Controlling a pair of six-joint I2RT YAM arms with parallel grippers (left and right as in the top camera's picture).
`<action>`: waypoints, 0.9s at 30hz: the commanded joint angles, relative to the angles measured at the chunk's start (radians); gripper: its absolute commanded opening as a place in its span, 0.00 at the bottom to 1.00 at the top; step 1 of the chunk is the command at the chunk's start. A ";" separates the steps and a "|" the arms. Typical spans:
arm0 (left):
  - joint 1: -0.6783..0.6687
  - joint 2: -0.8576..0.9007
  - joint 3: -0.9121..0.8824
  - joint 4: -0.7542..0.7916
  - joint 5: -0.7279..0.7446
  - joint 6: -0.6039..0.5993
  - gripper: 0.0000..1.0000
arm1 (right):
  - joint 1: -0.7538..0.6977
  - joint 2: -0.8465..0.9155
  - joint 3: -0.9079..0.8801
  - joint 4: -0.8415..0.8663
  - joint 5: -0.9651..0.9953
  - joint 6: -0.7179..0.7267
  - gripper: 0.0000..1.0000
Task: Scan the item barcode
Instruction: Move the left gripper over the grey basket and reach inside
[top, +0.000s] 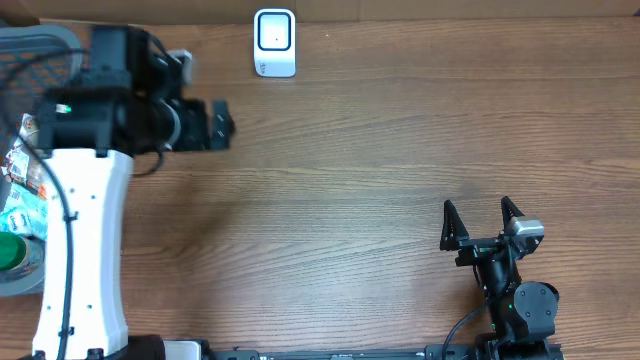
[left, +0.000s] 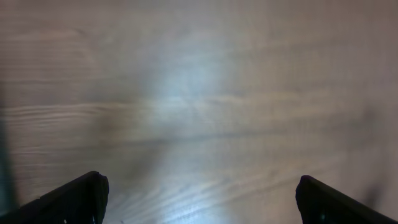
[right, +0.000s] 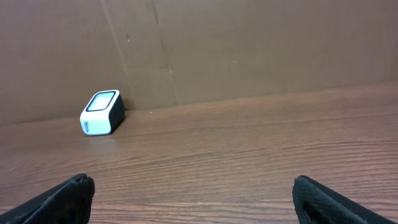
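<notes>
At 9 o'clock, basket (top: 45, 38) on the surface (top: 350, 200) edge with packaged items (top: 22, 190) inside. At 10 o'clock, left fingers (left: 71, 200) spread wide, empty, over bare wood. At 12 o'clock, white scanner (top: 275, 42). At 4 o'clock, right fingers (top: 449, 222) released, holding nothing.

Overhead: basket (top: 45, 38) cut by the left edge, its packets (top: 18, 195) partly hidden under the left arm (top: 85, 240), labels too small to read; left gripper (top: 216, 124) is a dark blur, jaw line unclear. Left wrist: table (left: 199, 93) out of focus, fingertips (left: 81, 199) clipped by the bottom edge. Right wrist: right gripper (right: 194, 196) likewise shows only clipped fingertips (right: 65, 199); scanner (right: 99, 112) print illegible.
</notes>
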 joint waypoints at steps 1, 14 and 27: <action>0.077 -0.002 0.140 -0.023 -0.080 -0.090 1.00 | -0.003 -0.012 -0.010 0.008 0.002 -0.004 1.00; 0.524 0.007 0.269 -0.129 -0.232 -0.250 1.00 | -0.003 -0.012 -0.010 0.007 0.002 -0.004 1.00; 0.737 0.097 0.269 -0.143 -0.266 -0.308 0.99 | -0.003 -0.012 -0.010 0.007 0.002 -0.004 1.00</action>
